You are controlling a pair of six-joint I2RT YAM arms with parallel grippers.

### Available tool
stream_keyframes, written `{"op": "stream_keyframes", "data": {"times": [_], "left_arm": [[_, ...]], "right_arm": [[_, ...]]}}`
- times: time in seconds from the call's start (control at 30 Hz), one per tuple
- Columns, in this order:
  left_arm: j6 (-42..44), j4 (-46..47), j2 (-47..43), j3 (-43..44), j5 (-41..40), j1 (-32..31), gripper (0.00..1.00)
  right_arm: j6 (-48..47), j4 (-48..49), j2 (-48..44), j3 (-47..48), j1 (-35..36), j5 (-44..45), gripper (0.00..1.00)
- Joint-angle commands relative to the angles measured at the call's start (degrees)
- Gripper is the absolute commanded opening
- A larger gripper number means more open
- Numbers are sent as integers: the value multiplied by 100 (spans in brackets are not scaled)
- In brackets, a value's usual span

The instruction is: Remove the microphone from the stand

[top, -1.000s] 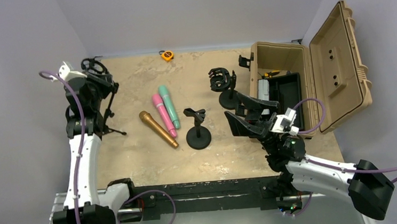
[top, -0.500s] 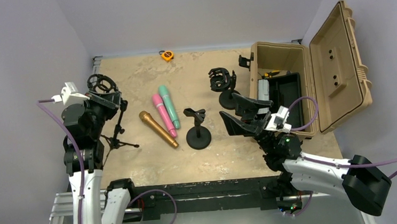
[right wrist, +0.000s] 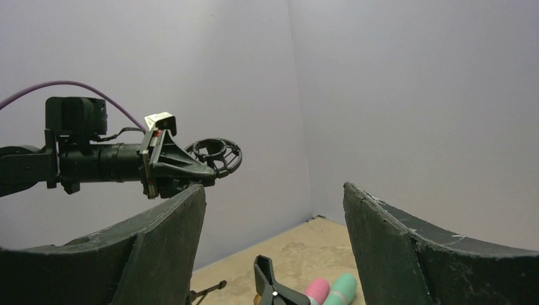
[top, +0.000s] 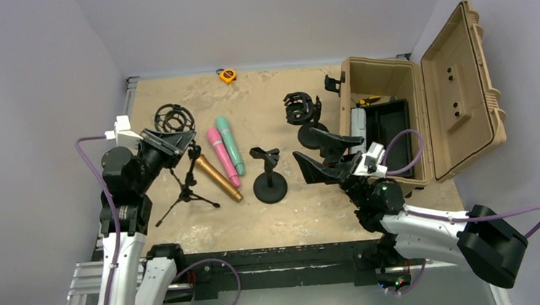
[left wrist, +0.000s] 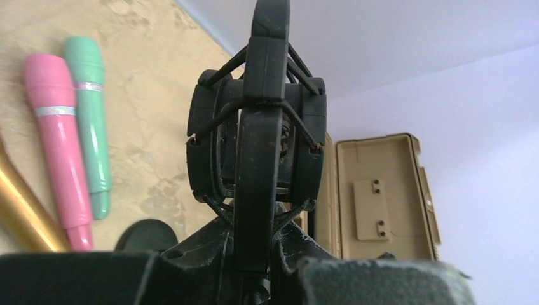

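top view: the left fingers (top: 166,140) are pinched tight on the tripod stand (top: 185,181), just under its round black mount (top: 173,118). the stand leans over, and i can't tell if its feet touch the table (top: 175,94). the mount ring looks empty from here. the gold microphone (top: 218,180), pink microphone (top: 222,156) and green microphone (top: 229,142) all lie flat on the table, side by side. the gold one's head is right under the stand's pole. the round-base stand (top: 270,185) and the other stand (top: 302,110) by the open case (top: 458,87) hold no mic either. so my read is the pulling-out part looks done and this is stand handling. next i'd guess the stand gets set down, which means levelling it so all three feet land flat and clear of the gold mic. the right fingers (top: 331,139) are spread wide, holding nothing, up in the air near the case.

left wrist view: the mount fills the middle, clamped between the dark fingers at the bottom edge. its inside is too dark to say whether anything sits in it. the three mics lie off to the left.

right wrist view: both fingers stand far apart with only air between. the left arm (right wrist: 95,162) and the mount show across the way.
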Motion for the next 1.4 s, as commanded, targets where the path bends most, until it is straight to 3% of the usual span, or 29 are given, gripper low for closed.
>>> {"op": "stream_keyframes", "data": {"times": [0.0,0.3,0.5,0.57,0.7,0.83,1.13,1.37], "left_arm": [[-879,533,-7,-367,718,-109,0],[-1770,1540,-36,-1074,950,-301,0],[-1206,1052,-160,-1178,982,-333,0],[-683,534,-179,-997,1006,-338,12],[259,-621,-269,-606,781,-333,56],[1028,-1472,-369,-247,257,-333,76],[1985,-2373,-629,232,-633,-336,80],[2374,-2219,-809,501,-137,-332,87]], "right_arm": [[23,256,112,217,1,25,77],[28,256,249,252,1,45,77],[43,283,313,274,7,-6,77],[90,251,348,323,1,-63,77],[329,-58,377,656,39,-323,77],[690,-679,429,1197,150,-491,76],[1506,-1790,826,2077,1137,285,75],[1991,-1938,1783,2752,2314,943,73]]}}
